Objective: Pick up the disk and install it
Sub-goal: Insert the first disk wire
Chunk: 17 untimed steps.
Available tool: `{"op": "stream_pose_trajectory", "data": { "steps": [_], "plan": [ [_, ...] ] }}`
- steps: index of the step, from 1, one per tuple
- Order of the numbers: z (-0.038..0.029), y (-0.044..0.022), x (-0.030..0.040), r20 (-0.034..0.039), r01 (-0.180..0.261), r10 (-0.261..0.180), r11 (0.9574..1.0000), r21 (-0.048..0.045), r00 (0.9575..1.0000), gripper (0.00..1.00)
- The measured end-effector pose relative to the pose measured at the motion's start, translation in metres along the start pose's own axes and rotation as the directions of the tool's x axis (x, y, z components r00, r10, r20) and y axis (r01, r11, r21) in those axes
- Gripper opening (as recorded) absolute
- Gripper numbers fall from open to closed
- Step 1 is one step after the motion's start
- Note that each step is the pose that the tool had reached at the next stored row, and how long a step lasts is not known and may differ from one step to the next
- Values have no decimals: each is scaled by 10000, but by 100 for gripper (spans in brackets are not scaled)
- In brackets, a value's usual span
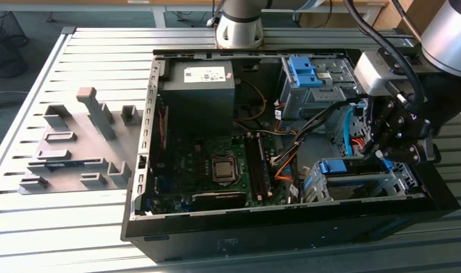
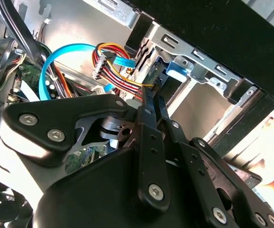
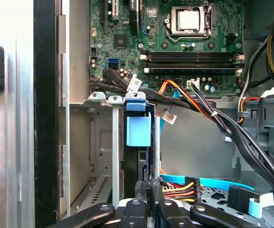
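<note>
Probably dense and rigid for its size, slick on the metal faces, no fan of knocks; best taken by the blue plastic carrier edges. Disk (image 3: 138, 130) already edge-on in the drive cage (image 3: 101, 142), straight ahead of the hand (image 3: 150, 187), blue tab showing, silver body mostly hidden. Hand pinched closed, likely gripping something thin, just short of it.

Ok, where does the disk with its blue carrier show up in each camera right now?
Exterior view: the disk sits in the silver drive cage, near the case's corner on the exterior view's right.
First wrist view: its blue carrier stands in a cage slot beside the motherboard.
Second wrist view: a blue tab peeks out between the cage rails.
Shared landmark: the silver drive cage.
</note>
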<state>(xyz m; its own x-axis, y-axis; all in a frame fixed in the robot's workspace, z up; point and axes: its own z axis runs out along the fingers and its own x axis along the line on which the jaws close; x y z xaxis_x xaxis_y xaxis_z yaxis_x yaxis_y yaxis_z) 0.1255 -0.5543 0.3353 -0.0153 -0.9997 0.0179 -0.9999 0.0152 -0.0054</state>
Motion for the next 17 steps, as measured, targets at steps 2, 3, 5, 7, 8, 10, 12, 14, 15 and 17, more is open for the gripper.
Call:
{"op": "stream_pose_trajectory", "data": {
  "steps": [2, 3, 5, 7, 8, 10, 12, 14, 15, 17],
  "plan": [
    [3, 0, 0, 2, 0, 0, 10000, 0, 10000, 16],
    [4, 0, 0, 1, -1, 1, 10000, 0, 10000, 16],
    [7, 0, 1, 2, -2, 2, 10000, 0, 10000, 16],
    [8, 0, 1, 2, -4, 4, 10000, 0, 10000, 16],
    [8, 0, 1, 2, -6, 6, 10000, 0, 10000, 16],
    [8, 0, 2, 3, -11, 11, 10000, 0, 10000, 16],
    [10, 0, 10, 6, -24, 24, 10000, 0, 10000, 16],
    [8, 0, 22, 2, -39, 39, 10000, -1, 10000, 16],
    [9, 0, 22, 3, -43, 43, 10000, -1, 10000, 16],
    [11, 0, 22, 1, -54, 54, 10000, -1, 10000, 16]
  ]
}}
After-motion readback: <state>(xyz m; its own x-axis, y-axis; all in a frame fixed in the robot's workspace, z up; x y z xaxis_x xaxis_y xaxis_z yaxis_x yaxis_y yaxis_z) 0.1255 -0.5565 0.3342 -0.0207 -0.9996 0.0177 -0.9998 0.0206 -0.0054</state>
